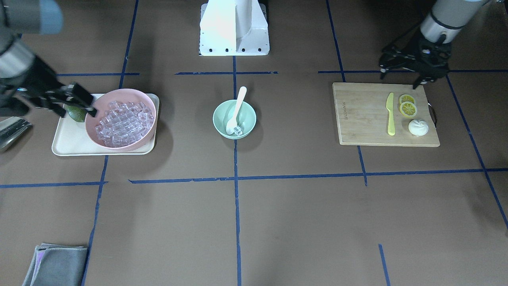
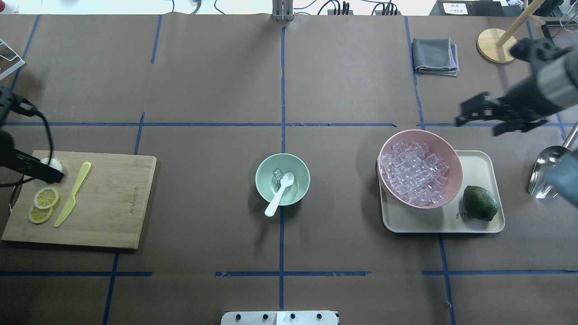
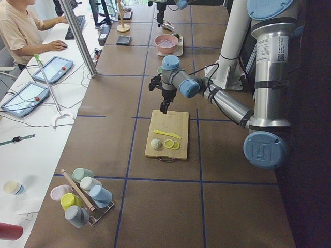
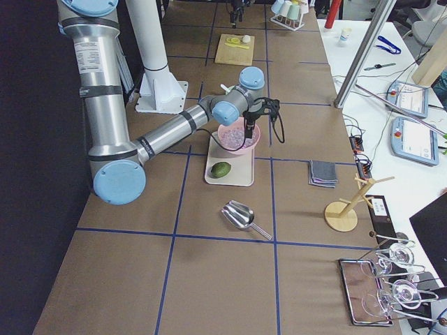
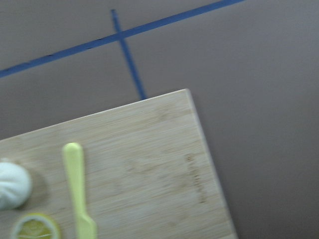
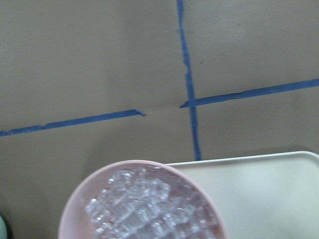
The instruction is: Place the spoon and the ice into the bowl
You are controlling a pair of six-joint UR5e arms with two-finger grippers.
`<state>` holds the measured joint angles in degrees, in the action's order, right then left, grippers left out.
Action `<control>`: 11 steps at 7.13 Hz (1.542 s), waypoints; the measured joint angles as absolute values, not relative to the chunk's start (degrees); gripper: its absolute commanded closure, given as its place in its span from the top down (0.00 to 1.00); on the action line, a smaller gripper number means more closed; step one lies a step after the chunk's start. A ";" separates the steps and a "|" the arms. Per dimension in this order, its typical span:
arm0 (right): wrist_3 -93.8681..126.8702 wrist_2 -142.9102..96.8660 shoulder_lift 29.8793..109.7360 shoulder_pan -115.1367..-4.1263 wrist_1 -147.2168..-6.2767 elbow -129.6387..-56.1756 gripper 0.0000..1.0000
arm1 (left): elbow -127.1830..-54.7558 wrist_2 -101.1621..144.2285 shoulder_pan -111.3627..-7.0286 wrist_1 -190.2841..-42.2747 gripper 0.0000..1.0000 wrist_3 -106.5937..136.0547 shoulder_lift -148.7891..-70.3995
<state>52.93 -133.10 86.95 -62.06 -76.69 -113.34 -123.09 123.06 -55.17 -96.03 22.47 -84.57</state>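
So the small white plastic spoon sits scoop-down in the little round mint-green bowl, beside one clear ice cube. The bowl is between both grippers, well apart from each. The right gripper is spread wide near the pink ice-filled bowl. The left gripper is spread too, at the bamboo board's edge.

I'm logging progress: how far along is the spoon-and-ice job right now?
It looks done. The spoon lies in the bowl with its handle over the rim, and one ice cube sits beside its scoop. Nothing is in hand: the right tool is open and empty near the pink bowl, and the left tool is open at the cutting board. Nothing appears left, unless more ice is wanted.
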 measured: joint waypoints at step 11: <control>-16.41 -134.61 100.49 -92.51 -100.25 -104.95 1.00 | -113.88 136.79 -86.14 -71.26 1.00 -5.37 -84.85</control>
